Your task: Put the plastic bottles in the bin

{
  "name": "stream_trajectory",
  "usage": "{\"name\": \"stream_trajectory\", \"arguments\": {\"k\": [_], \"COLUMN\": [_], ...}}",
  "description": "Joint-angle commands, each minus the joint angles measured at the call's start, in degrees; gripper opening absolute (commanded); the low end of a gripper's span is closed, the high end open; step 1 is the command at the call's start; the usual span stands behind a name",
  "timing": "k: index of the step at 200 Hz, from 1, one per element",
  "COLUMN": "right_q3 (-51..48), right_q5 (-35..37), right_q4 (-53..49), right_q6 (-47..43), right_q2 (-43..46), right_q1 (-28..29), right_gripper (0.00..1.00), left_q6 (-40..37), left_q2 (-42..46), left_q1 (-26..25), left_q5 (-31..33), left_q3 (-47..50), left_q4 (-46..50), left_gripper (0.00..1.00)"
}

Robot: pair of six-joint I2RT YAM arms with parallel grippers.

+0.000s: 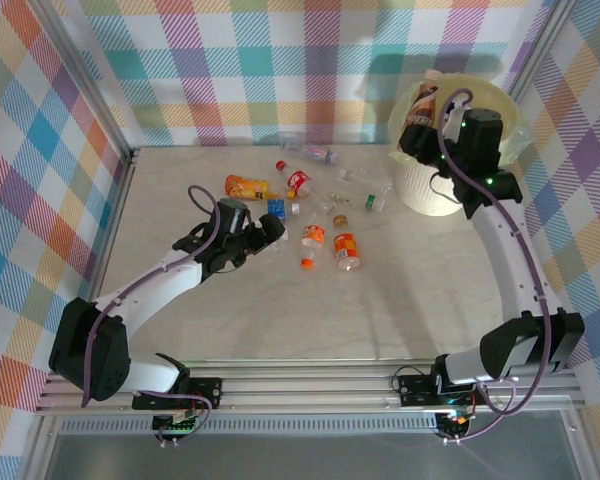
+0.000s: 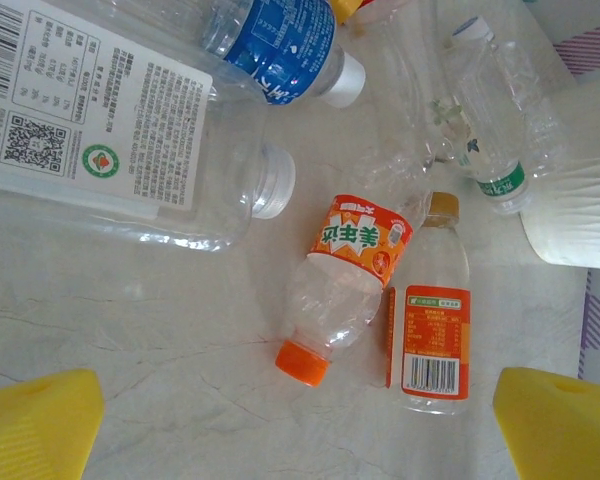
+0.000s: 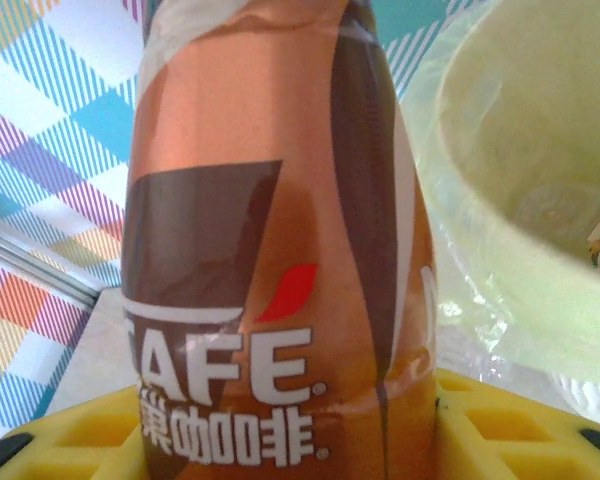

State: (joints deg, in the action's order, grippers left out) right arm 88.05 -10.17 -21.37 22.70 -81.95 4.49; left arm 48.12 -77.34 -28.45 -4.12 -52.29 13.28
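Pale marbled tabletop (image 1: 400, 320), enclosed by multicoloured plaid cloth walls (image 1: 310, 60); ribbed aluminium rails (image 1: 320, 375) along its near edge, a slanted metal post (image 1: 80, 75) at left.

We see the right gripper (image 1: 427, 128) holding a brown bottle (image 1: 423, 103) upright over the rim of the bin (image 1: 508, 118), and the left gripper (image 1: 277, 231) low over the table (image 1: 380, 310) beside scattered plastic bottles (image 1: 346, 246).

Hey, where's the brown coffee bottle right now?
The coffee bottle is at the far right of the overhead view, held by the right gripper at the left rim of the bin.
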Motion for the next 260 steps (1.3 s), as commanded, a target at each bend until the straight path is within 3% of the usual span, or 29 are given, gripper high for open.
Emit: {"name": "stream_trajectory", "arguments": {"k": [1,66,119,166,200,260], "right_q3": [5.41,22.81,34.65,39.95,46.28,43.39], "right_q5": [-3.94,-6.79,-0.90,2.70,-0.90,0.49], "right_q4": [-0.68,-6.74,-10.93,-10.90,-11.30,-11.45], "right_q6": [0.74,3.86,9.53,17.15,20.97,18.27], "right_q2": [-3.46,-19.01,-29.38,-35.95,-40.03,-35.16], "right_q1": [-3.33,-11.38,-14.09,-14.26,-14.18,-14.24], "right_gripper": [0.40,0.40,0.43,0.58,0.74,0.87], "left_q6": [-2.35,-2.92,-3.08,-3.49,-3.48,-3.56], "left_q2": [2.52,5.52,5.71,5.59,5.86,5.51], "left_q1": [-0.82,-0.91,-0.91,-0.90,-0.91,-0.91], "left_q5": [-1.61,0.16,0.96,1.22,1.35,1.97], "left_q3": [0.93,2.74,2.60,2.17,2.35,2.99], "left_q4": [-2.19,-1.08,-0.11,0.78,1.16,0.99], "left_gripper": [1.00,1.00,1.00,1.00,1.00,1.00]}}
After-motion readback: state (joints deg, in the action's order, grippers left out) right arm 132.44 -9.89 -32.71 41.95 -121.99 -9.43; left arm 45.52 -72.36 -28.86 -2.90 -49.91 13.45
